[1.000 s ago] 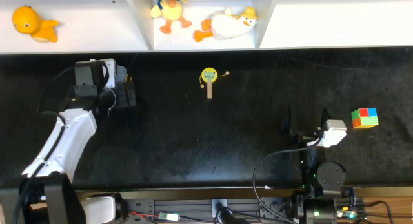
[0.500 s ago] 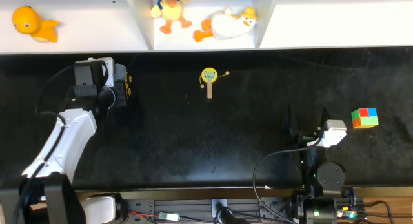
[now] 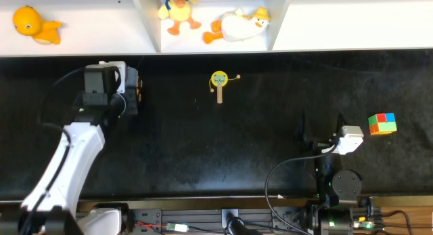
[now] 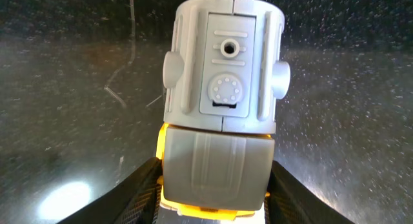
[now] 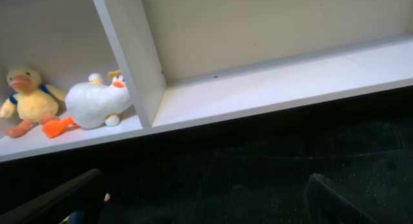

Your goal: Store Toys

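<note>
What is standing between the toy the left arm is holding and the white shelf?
Nothing visible. The left gripper holds the grey toy, with bare black mat before the shelf. The orange duck sits well aside in the left compartment.

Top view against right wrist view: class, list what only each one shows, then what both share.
Only the top view: the orange duck, the colour cube and the left end effector. Only the right wrist view: the shelf divider's upright side face, seen from low down. Both: the white shelf, the yellow duck, the white duck and the open right end effector.
</note>
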Robot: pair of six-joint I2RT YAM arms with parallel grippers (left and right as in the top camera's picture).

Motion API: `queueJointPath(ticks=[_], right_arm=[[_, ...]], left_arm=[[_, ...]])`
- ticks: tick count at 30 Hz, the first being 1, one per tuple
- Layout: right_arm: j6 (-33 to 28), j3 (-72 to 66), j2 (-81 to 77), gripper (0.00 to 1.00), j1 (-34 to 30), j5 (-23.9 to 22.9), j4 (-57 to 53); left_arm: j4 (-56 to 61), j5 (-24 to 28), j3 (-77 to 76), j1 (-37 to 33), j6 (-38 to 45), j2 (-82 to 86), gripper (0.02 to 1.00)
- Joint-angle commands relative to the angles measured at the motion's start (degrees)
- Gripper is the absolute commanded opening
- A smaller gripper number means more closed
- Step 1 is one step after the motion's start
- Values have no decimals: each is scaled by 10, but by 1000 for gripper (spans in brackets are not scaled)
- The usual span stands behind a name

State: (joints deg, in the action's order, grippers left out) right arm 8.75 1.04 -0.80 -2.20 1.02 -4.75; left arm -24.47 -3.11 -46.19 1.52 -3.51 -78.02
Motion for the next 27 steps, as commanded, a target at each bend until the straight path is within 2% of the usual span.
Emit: queueJointPath(ticks=[1, 12, 27], right_arm=[[1, -8, 6, 996, 3, -6, 3], [1, -8, 6, 996, 3, -6, 3], [1, -8, 6, 996, 3, -6, 3]], left_arm=[[-23, -22, 2, 1, -9, 61, 325], [-22, -20, 2, -3, -16, 136, 314], [21, 7, -57, -30, -28, 59, 301]])
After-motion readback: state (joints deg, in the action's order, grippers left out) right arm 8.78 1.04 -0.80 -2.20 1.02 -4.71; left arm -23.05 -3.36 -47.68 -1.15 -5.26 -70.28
